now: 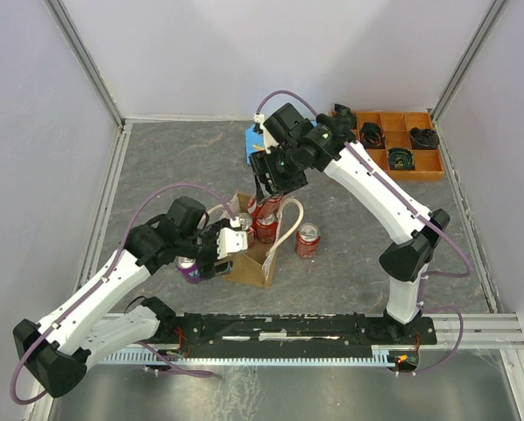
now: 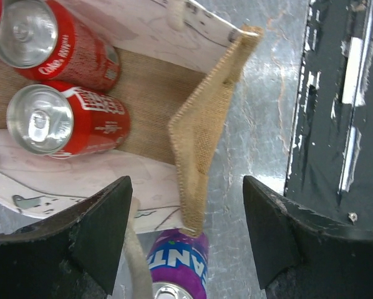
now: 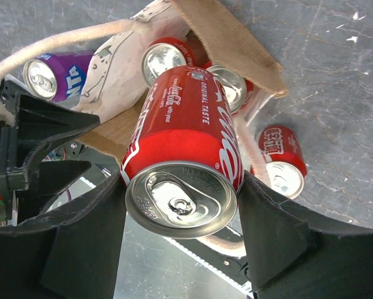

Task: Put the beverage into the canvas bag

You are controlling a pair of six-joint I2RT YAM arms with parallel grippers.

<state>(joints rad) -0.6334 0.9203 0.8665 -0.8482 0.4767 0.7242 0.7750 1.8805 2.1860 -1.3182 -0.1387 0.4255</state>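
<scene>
The gray table [image 1: 174, 167] held everything. The orange tray [image 1: 424, 171], with small dark parts in its boxes, sat well apart from the canvas bag [image 1: 255, 259], behind it and off to its right. The bag stood open at the top. It had a tan side [image 2: 202, 143] and cream faces, and one cream handle [image 1: 290, 230] looped out on its right. A blue thing [image 1: 254, 143] sat behind the bag. The right arm hid part of it, so I could not tell what it was.

The right gripper [image 1: 274, 180] hung just above the bag's open top. Its two fingers were pressed tight on the held red can [image 3: 183, 134], one on each side. That can was tilted, with its silver top facing the wrist camera.

The left gripper [image 2: 185, 205] was at the bag's left side. Its fingers were spread wide and had nothing in them. The bag's tan corner sat between them.

Two red cans [image 2: 68, 121] lay side by side inside the bag. A purple can [image 2: 177, 268] stood just beside the bag on its left. One more red can, the loose red can [image 1: 308, 239], stood on the table just right of the bag.
</scene>
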